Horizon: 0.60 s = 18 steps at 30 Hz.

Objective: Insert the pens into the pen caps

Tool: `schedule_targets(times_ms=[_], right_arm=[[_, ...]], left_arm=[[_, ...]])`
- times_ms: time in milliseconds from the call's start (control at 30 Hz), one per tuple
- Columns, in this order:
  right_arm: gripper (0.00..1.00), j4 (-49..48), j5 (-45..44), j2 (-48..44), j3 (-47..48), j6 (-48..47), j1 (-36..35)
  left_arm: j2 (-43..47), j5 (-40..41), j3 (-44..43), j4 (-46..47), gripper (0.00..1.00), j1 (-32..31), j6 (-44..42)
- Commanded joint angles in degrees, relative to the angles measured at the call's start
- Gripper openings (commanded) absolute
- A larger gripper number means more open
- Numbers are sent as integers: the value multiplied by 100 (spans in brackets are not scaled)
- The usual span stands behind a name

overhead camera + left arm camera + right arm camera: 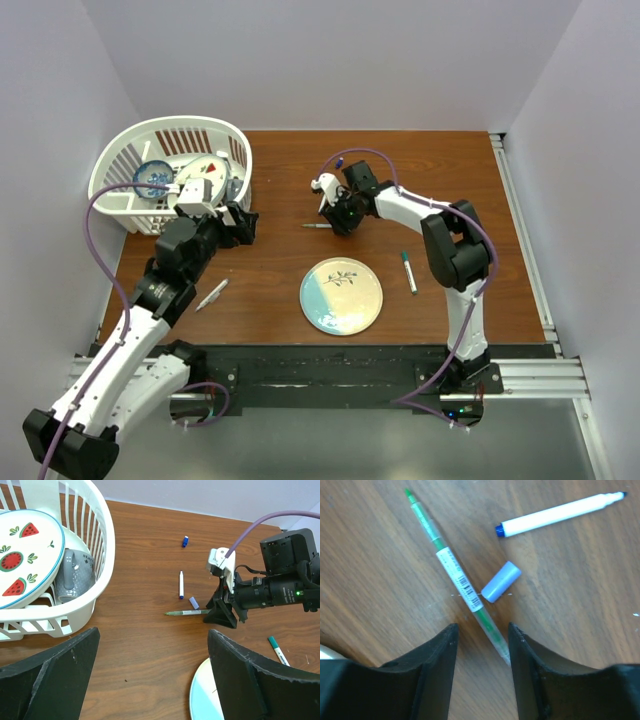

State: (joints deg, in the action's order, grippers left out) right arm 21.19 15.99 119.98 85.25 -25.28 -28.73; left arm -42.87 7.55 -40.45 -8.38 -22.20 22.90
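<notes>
A clear pen with green ink (pixel 455 575) lies on the wooden table, also seen from the left wrist (pixel 187 612) and from above (pixel 318 226). My right gripper (pixel 482 630) is low over the pen's back end. Its jaws stand apart on either side of the barrel and are closing. A purple cap (pixel 501 581) lies against that pen. A white pen with a blue tip (pixel 560 512) lies just beyond. A blue cap (pixel 185 541) sits farther back. My left gripper (pixel 152 632) hangs wide open and empty beside the basket.
A white basket (pixel 180 122) with a watermelon plate and a grey mug stands at the back left. A round plate (pixel 325 310) lies front centre. A teal-capped pen (pixel 409 270) lies right of the plate. A thin grey pen (pixel 212 295) lies near my left arm.
</notes>
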Motion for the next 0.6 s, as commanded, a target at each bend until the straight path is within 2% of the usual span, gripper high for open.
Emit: schedule_targets(times_ms=[0,67,233,400,433,567], right_arm=[[42,280,-314,-1,141,-231,-159],[35,298,-464,-54,9,-250,-308],[25,351,-492,-396,-297,-144,-572],[13,-88,-614,-722,-843,162,-704],[8,-271,-667,-792,-1000,233,-713],[1,-738,-1054,-1038,-1282,488,-941]], left_arm=[[112,124,-60,205,95,31,-154],[139,115,-51,223,95,31,-162],[104,71,-51,232,95,31,-189],[103,124,-60,153,93,31,-136],[112,115,-60,144,93,31,-136],[253,97,-7,179,91,31,-119]])
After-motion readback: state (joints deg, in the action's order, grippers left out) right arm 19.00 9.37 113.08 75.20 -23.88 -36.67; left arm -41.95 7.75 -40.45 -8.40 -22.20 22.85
